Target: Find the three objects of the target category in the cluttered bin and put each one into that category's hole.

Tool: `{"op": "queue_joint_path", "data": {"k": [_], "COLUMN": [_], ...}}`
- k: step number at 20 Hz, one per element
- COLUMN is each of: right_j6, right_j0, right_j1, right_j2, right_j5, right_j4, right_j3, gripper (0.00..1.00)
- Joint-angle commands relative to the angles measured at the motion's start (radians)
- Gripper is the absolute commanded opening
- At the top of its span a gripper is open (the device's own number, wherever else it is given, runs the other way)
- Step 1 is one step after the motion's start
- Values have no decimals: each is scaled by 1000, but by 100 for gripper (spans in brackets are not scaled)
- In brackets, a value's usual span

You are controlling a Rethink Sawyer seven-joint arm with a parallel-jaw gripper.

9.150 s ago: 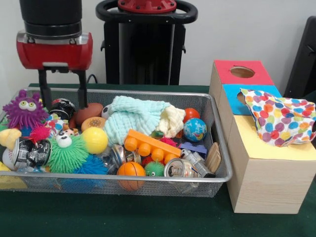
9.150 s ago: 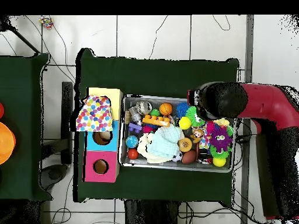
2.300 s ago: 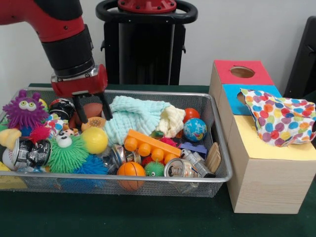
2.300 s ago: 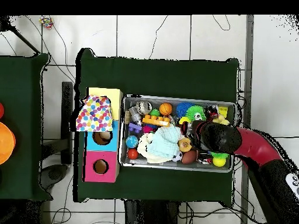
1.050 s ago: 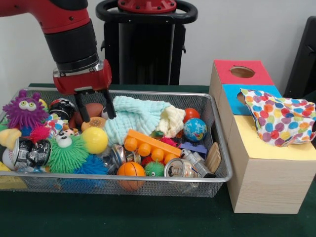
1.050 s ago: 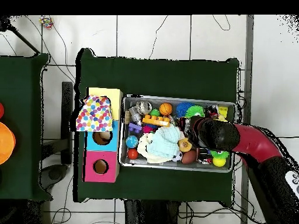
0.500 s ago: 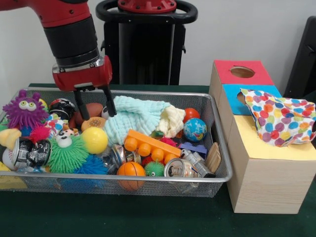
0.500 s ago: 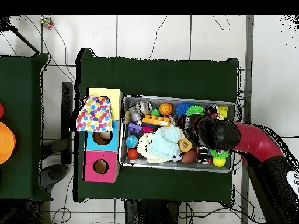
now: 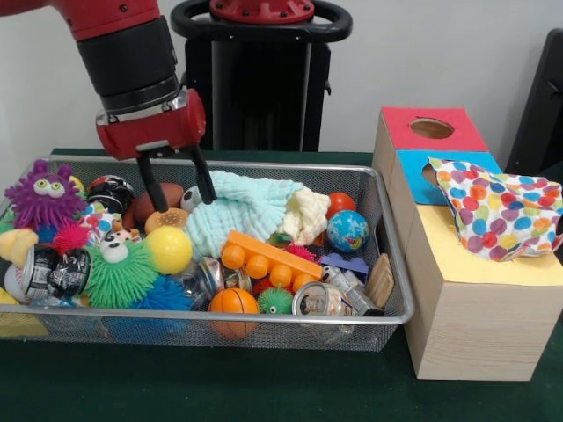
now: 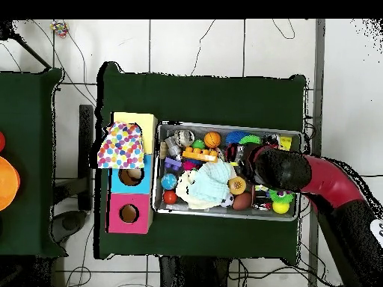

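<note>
Searching step: the gripper [image 9: 176, 186] hangs spread and empty above the yellow ball [image 9: 166, 219] and must drop to pinch it

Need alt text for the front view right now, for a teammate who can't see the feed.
The open gripper hangs over the back left of a wire bin packed with toys, above a yellow ball beside a mint cloth. Right of the bin stands a wooden box with a spotted cloth draped on top.
</note>
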Motion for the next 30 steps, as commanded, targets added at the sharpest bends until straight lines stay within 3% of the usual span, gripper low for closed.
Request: {"op": "queue_joint_path", "data": {"k": [1, 6, 13, 16, 17, 21, 25, 30], "right_j6": [-48, -21, -3, 9, 34, 49, -19, -92], "right_j0": [-38, -51, -46, -69, -69, -27, 18, -44], "right_j1": [87, 117, 126, 150, 149, 0, -119, -130], "right_j2": [62, 87, 89, 132, 135, 101, 12, 69], "right_j5": [-14, -51, -119, -128, -90, 4, 167, 259], "right_j4": [25, 34, -10, 25, 62, 66, 21, 67], "right_j3": [12, 20, 37, 69, 92, 102, 34, 17], "gripper": [100, 100, 100, 100, 100, 100, 100, 100]}}
